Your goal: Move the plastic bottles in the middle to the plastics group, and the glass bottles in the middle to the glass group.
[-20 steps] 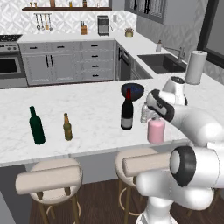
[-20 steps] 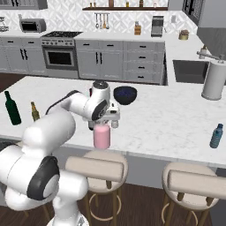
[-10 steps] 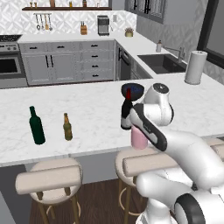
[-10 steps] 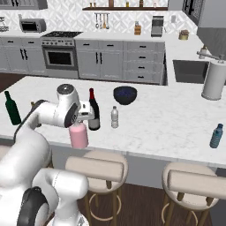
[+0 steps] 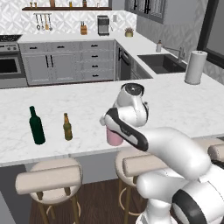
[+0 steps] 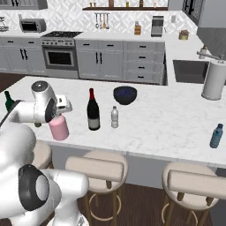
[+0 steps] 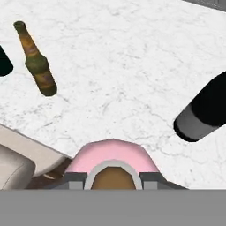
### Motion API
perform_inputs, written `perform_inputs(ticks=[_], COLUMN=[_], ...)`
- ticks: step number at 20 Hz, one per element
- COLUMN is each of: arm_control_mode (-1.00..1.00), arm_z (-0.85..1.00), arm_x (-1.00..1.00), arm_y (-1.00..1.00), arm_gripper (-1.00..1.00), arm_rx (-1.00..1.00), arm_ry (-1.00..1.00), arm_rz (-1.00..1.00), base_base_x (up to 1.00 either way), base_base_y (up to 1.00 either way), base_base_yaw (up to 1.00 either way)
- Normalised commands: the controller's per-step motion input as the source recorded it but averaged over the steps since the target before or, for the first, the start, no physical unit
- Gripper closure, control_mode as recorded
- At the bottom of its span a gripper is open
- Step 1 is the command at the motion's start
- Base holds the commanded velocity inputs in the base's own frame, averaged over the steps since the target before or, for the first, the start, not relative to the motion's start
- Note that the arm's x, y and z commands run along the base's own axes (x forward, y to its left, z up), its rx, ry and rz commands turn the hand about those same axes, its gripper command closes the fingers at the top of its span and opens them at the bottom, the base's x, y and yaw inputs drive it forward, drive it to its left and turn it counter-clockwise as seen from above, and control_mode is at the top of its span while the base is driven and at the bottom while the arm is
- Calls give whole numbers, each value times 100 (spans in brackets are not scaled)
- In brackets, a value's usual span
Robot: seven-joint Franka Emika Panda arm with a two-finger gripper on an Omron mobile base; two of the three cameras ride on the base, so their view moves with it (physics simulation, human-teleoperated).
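My gripper (image 7: 112, 178) is shut on the squat pink bottle (image 7: 112, 154), gripping its pale top from above. I hold the pink bottle (image 5: 114, 136) upright near the counter's front edge, right of the amber beer bottle (image 5: 67, 127) and the dark-green wine bottle (image 5: 36, 126). The gripper (image 6: 59, 116) stands left of the tall dark wine bottle (image 6: 92, 110) with the red cap. Next to that stands the small clear plastic bottle (image 6: 114, 117). In the hand view the amber bottle (image 7: 37, 64) lies upper left and the dark wine bottle (image 7: 205, 110) at right.
A dark bowl (image 6: 125, 94) sits behind the middle bottles. A blue bottle (image 6: 216, 136) stands at the counter's far right and a paper towel roll (image 6: 213, 80) by the sink. Bar stools (image 5: 48, 180) line the counter's (image 5: 87, 98) front edge.
The arm has swung left along the counter's front with the pink bottle, away from the wine bottle and clear bottle, toward the amber and green bottles. The grip stayed shut.
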Motion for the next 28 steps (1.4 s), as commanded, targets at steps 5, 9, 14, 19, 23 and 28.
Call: perform_inputs(ticks=[5,9,14,19,23,28], arm_control_mode=[-100,-100,-100,-100,-100,-100], arm_z=[6,0,4,0,-9,-1], arm_x=[93,62,2,0,0,4], arm_y=[70,37,20,32,19,8], arm_gripper=[100,100,100,100,100,100], arm_rx=[10,2,0,0,0,0], arm_ry=[-12,-1,2,8,0,0], arm_rz=[14,6,4,4,4,2], base_base_x=[0,0,0,0,0,0], base_base_y=[0,0,0,0,0,0], base_base_yaw=[0,0,0,0,0,0])
